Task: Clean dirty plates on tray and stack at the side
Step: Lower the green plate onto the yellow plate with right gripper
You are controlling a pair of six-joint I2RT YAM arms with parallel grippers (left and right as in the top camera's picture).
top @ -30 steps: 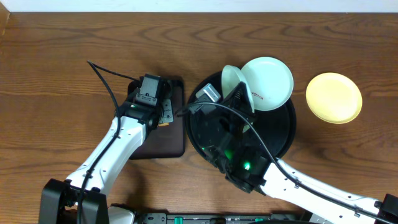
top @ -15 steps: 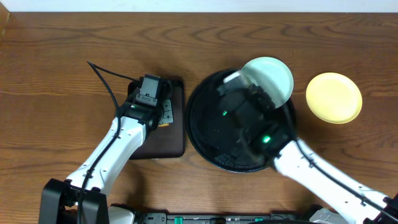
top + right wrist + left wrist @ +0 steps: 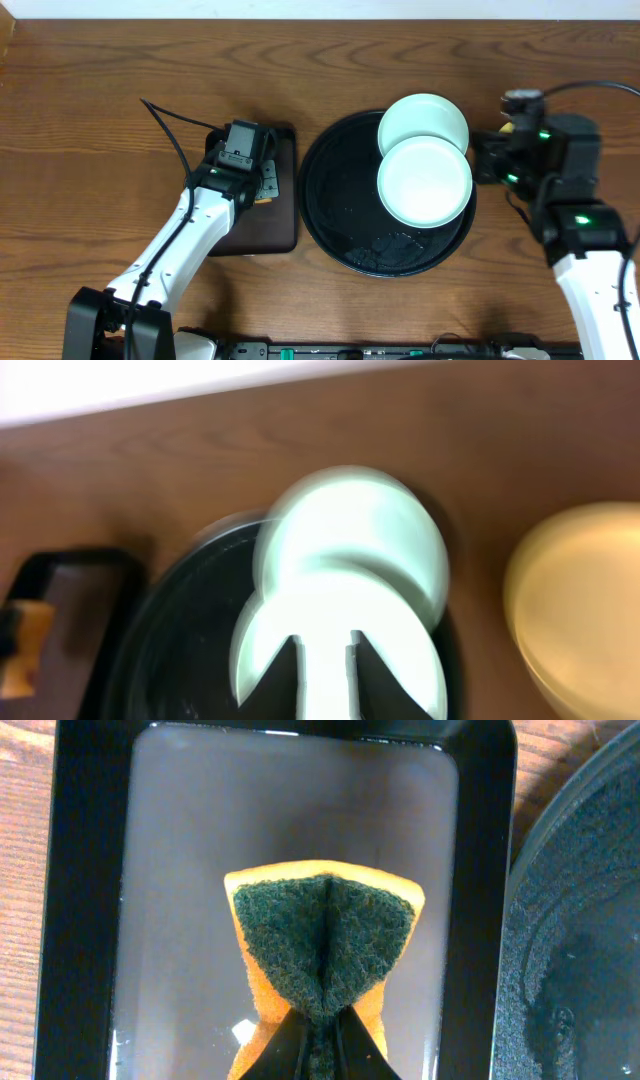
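Two pale mint-white plates lie on the round black tray. The far plate juts over the rim, and the near plate overlaps its front edge. The pale yellow plate sits on the table right of the tray; in the overhead view my right arm covers it. My right gripper hovers just right of the plates, its jaws slightly apart with nothing between them. My left gripper is shut on an orange sponge with a green scrub face, over the small rectangular tray.
The small rectangular black tray stands just left of the round tray, whose rim shows at the right of the left wrist view. A black cable trails from the left arm. Bare wood table lies all around, with a pale wall along the far edge.
My right gripper let go of the mint-white plate it held tilted; the plate now lies flat on the tray, overlapping the other. The right arm swung right, over the yellow plate. The left arm stayed still.
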